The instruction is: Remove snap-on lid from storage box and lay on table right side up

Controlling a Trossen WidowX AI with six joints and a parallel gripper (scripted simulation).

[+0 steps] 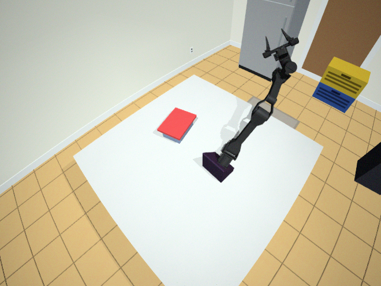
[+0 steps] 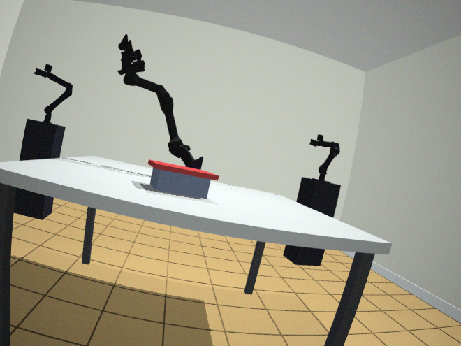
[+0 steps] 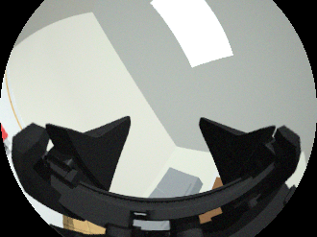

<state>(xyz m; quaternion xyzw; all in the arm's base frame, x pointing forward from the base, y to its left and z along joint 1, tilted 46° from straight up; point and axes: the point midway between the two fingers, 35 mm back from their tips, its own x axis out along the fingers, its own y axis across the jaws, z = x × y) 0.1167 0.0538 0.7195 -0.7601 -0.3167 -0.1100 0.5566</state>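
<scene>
The red lid (image 1: 176, 123) (image 2: 180, 168) sits flat on top of the blue-grey storage box (image 1: 171, 138) (image 2: 179, 184), with its rim standing out past the box walls. The box stands on the white table (image 1: 142, 178) (image 2: 261, 211). My gripper (image 1: 274, 33) (image 2: 127, 38) (image 3: 166, 120) is open and empty, with its fingers wide apart. It is high above the table, well away from the box, and points upward. The wrist view shows mostly wall and ceiling, with only a sliver of red at its left edge.
My arm stands on a dark purple base (image 1: 216, 167) on the table, beside the box. Off the table are a grey fridge (image 1: 263, 28), yellow and blue crates (image 1: 343, 79), and two other arms on dark pedestals (image 2: 42, 140) (image 2: 318, 196).
</scene>
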